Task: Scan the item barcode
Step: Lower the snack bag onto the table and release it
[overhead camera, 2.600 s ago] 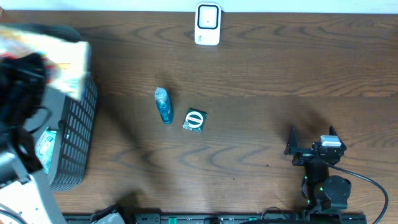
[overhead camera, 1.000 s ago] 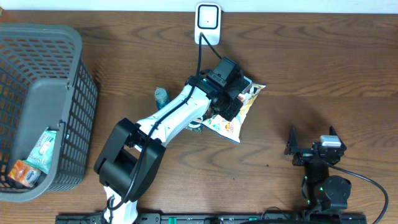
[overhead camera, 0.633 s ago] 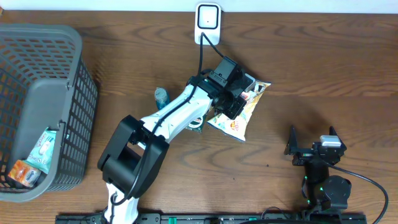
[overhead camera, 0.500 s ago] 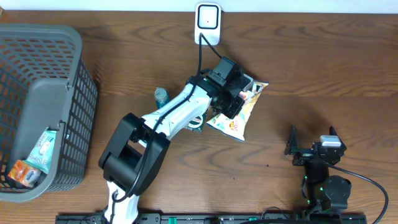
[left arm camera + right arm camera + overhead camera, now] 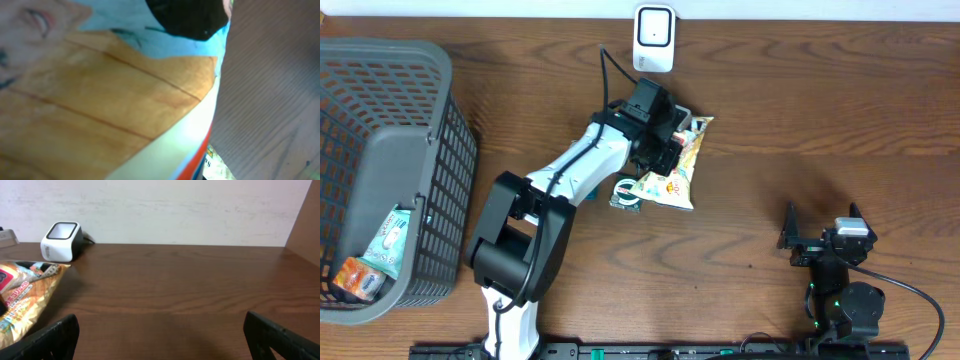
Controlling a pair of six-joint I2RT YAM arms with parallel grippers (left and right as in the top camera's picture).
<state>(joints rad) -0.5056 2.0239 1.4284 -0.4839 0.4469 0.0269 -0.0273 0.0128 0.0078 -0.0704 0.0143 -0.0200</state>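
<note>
— Snack packet of orange-and-yellow foil (image 5: 668, 182): how far along is the scan judged to be?
— Partway. The packet is gripped at its upper edge by the left gripper (image 5: 672, 145), which is clamped tight on it, near the white box-shaped scanner (image 5: 653, 38). No scan is judged made; the barcode is not yet presented.
— And the right gripper (image 5: 820, 215)?
— Its jaws are spread wide, nothing is held, and it is parked well apart on the dark wooden counter (image 5: 820, 100).
</note>
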